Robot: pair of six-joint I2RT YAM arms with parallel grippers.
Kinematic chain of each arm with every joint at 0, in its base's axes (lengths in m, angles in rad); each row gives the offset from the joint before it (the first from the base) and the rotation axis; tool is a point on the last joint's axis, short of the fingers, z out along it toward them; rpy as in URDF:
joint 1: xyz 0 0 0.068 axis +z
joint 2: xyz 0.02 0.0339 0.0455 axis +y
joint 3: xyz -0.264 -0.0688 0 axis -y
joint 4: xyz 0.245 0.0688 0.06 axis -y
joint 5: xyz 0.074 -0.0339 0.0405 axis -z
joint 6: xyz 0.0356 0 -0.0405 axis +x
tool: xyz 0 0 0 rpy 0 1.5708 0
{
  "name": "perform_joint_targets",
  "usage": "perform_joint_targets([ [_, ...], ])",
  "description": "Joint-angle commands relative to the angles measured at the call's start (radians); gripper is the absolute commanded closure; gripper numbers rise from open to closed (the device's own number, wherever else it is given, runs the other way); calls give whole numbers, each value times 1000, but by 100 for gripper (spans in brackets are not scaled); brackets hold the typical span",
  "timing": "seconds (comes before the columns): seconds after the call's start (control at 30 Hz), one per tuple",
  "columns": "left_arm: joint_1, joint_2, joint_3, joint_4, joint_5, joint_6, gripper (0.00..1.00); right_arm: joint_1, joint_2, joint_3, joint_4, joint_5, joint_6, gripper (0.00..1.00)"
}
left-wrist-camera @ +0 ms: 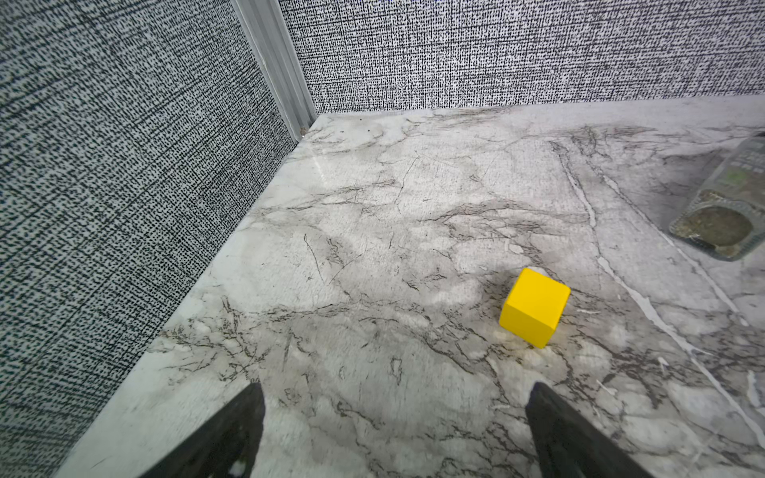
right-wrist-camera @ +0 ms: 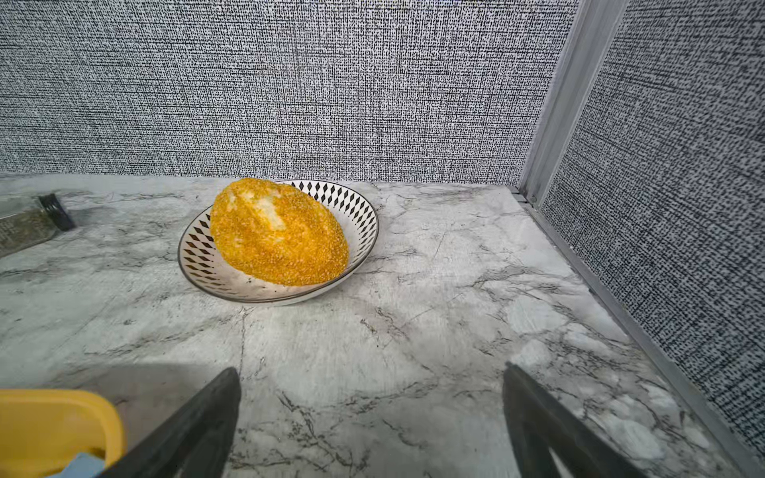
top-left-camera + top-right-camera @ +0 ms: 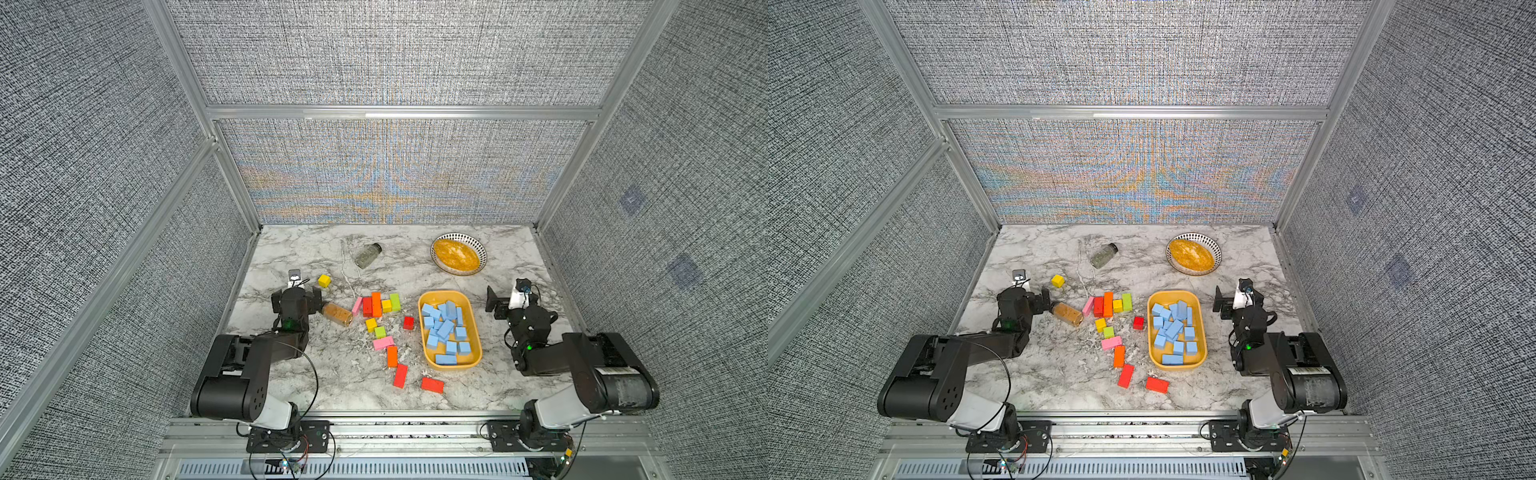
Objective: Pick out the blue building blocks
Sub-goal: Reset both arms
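Your blue blocks (image 3: pixel 446 328) sit piled in the yellow tray (image 3: pixel 451 367); left fingers (image 1: pixel 232 430) and right fingers (image 2: pixel 198 422) are spread wide, holding nothing. Swing the left arm (image 3: pixel 249 361) carelessly and you may roll the jar (image 3: pixel 337 314) just beside it. Blocks under the pile, or behind that arm, can't be made out

Matte blue building blocks (image 3: pixel 445 328); glossy yellow plastic tray (image 3: pixel 476 328).

The left arm (image 3: pixel 257 361) is sitting folded low, well to the left of the yellow tray (image 3: pixel 452 367), and the left gripper (image 1: pixel 393 389) is holding its jaws wide apart and empty. The right arm (image 3: pixel 540 357) is crouching just right of the tray. The right gripper (image 2: pixel 372 372) is likewise gaping empty, seemingly tilting slightly downward.
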Motion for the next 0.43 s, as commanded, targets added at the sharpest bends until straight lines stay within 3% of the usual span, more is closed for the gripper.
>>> perform_joint_targets([
  [0.0, 0, -4, 2, 28, 7, 1, 0, 1, -1, -1, 0, -10, 2, 2],
  [0.4, 9, -9, -2, 25, 20, -1, 0, 2, -1, -1, 0, -9, 2, 2],
])
